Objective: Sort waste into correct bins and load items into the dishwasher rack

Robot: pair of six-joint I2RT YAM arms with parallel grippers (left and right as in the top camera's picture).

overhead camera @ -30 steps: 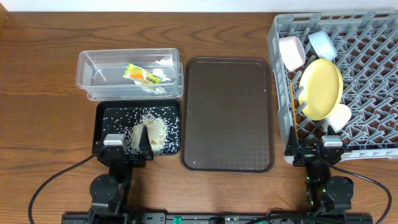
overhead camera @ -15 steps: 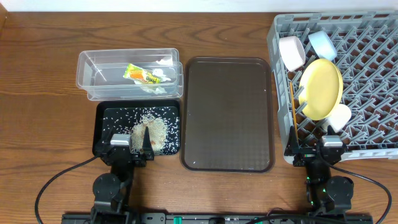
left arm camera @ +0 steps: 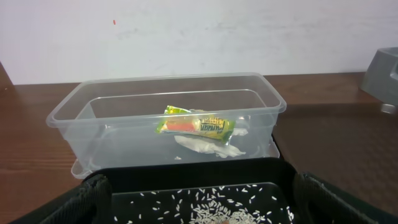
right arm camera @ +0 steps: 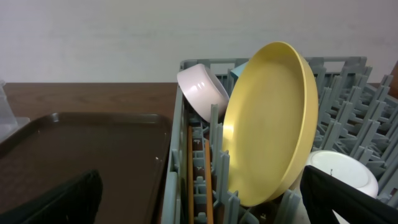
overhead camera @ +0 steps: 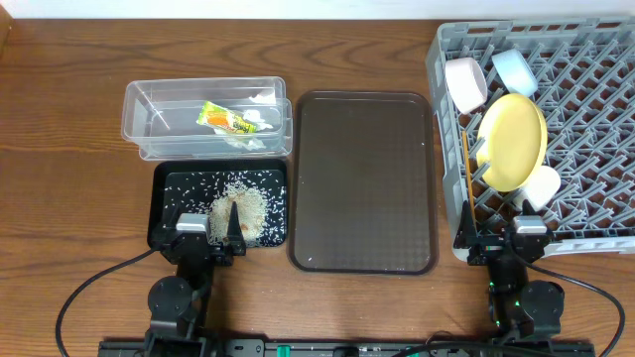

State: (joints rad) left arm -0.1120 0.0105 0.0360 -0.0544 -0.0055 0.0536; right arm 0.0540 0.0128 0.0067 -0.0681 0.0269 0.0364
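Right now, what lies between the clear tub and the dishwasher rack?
Only the brown serving tray lies between the clear tub and the dishwasher rack. Nothing rests on it. The overhead view shows this best.

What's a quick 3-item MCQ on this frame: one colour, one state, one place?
1. The plate in the dishwasher rack is: A red; B yellow; C black.
2. The plate: A lies flat, face up; B stands on edge between pegs; C lies face down.
3. The snack wrapper is: A on the plate; B in the rack; C in the clear tub.
Key: 1 B, the right wrist view shows it yellow. 2 B, it stands upright among the pegs. 3 C, the left wrist and overhead views both show it inside the tub.
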